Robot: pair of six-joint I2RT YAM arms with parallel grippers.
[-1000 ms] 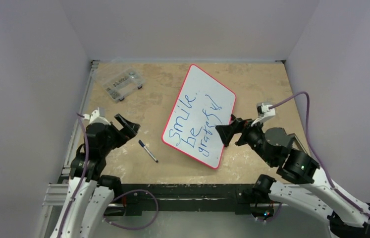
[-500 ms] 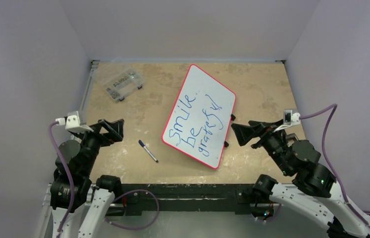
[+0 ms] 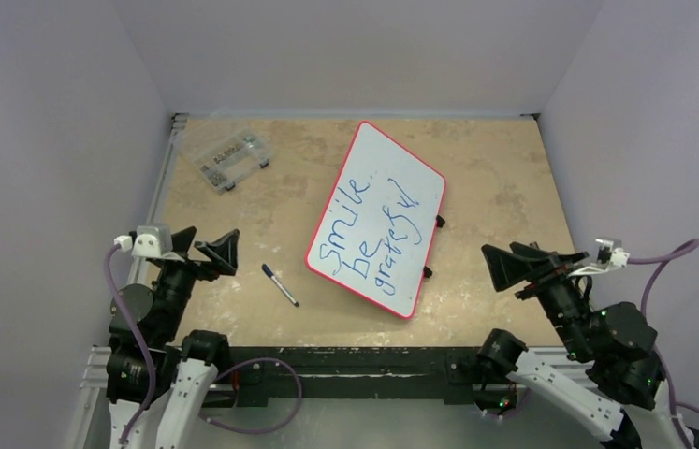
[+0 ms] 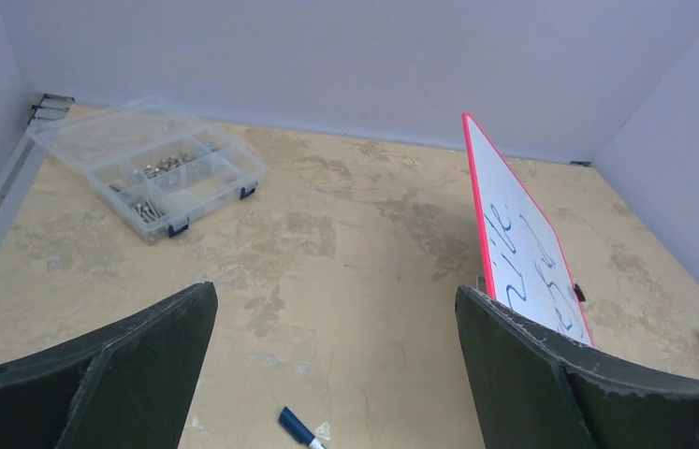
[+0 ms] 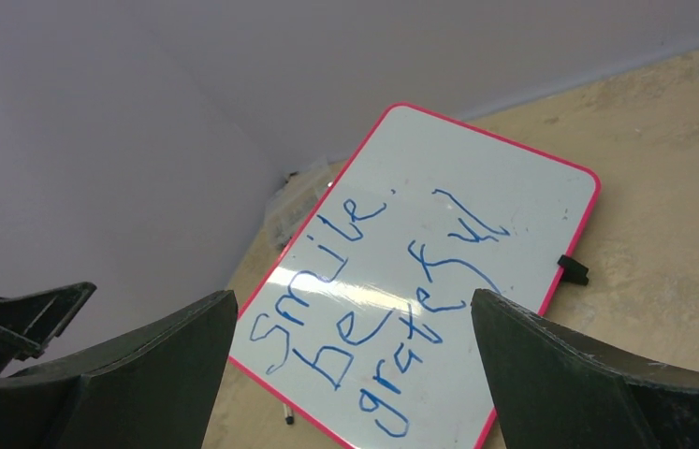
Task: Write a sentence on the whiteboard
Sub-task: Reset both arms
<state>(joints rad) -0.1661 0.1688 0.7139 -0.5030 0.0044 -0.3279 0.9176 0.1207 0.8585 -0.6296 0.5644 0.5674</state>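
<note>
Soft, even light falls from overhead and leaves no hard shadows on the desk [image 3: 504, 178]. In the right wrist view a pale sheen crosses the near-left part of the whiteboard [image 5: 476, 215], slightly washing out the blue sentence [image 5: 378, 309]. Distant detail is soft in the right wrist view. Close to the lens, the dark fingers [image 4: 130, 369] of the left hand [image 4: 336, 292] look soft and murky. Nearer than the whiteboard, the overhead view darkens.
</note>
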